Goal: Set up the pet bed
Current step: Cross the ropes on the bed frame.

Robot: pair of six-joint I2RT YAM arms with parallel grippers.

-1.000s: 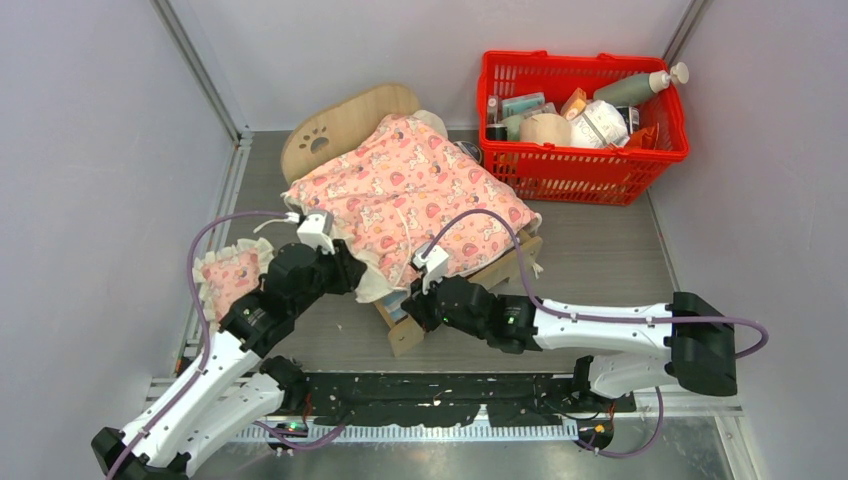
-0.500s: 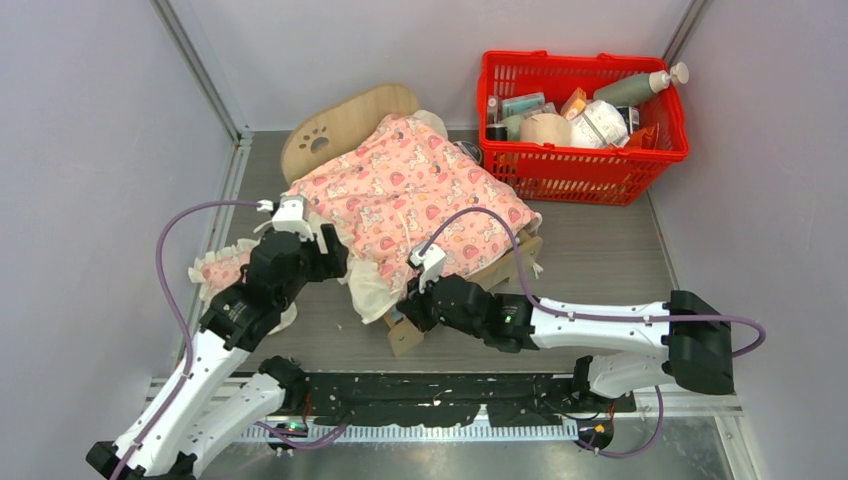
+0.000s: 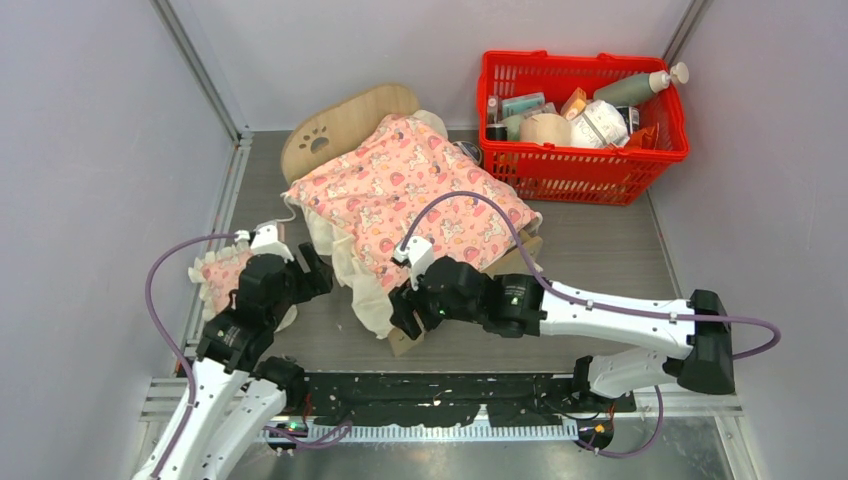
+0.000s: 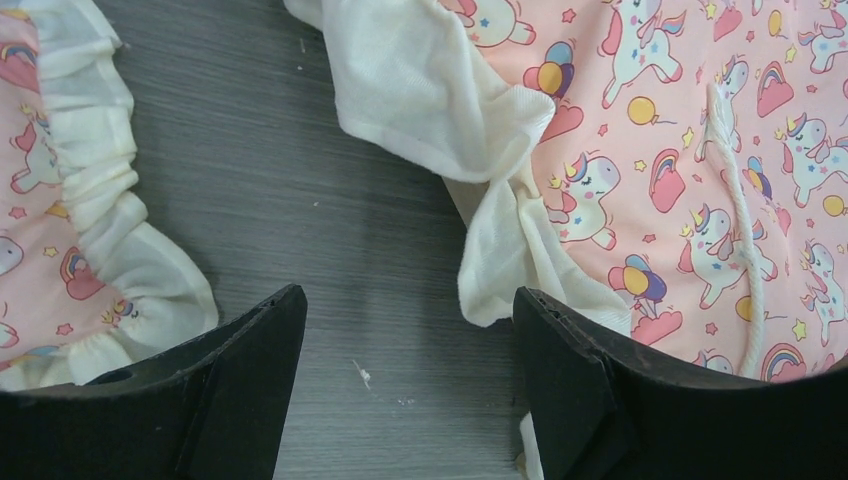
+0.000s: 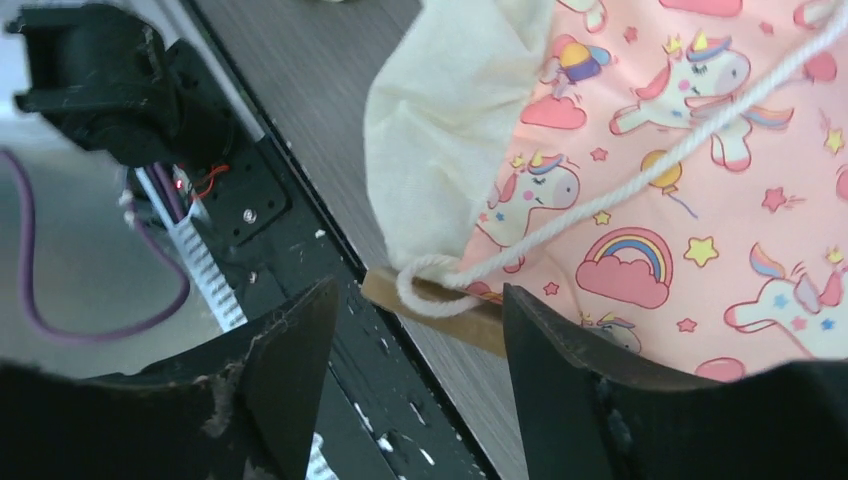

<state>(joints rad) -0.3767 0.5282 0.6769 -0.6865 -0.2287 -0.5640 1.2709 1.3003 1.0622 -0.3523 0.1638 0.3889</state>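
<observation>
The pet bed's plywood headboard (image 3: 345, 122) with its paw cutout stands at the back left. A pink unicorn blanket (image 3: 410, 190) with a cream frill covers the rest, and the mattress is hidden under it. My left gripper (image 3: 318, 272) is open over bare table, between the pink frilled pillow (image 3: 222, 275) and the blanket's hanging frill (image 4: 480, 110); nothing is between its fingers (image 4: 410, 300). My right gripper (image 3: 398, 312) is open at the bed's near corner. In its wrist view the gripper (image 5: 420, 300) frames a wooden frame edge (image 5: 470, 322) and a white cord loop (image 5: 428, 285), gripping neither.
A red basket (image 3: 585, 170) full of bottles and packets stands at the back right, close to the bed's foot. Grey walls close in on both sides. The black base rail (image 3: 430, 395) runs along the near edge, just below the bed's corner.
The left gripper opened, let go of the blanket edge and drew back toward the near left. The right gripper opened off the blanket corner, and the cream frill now hangs lower.
</observation>
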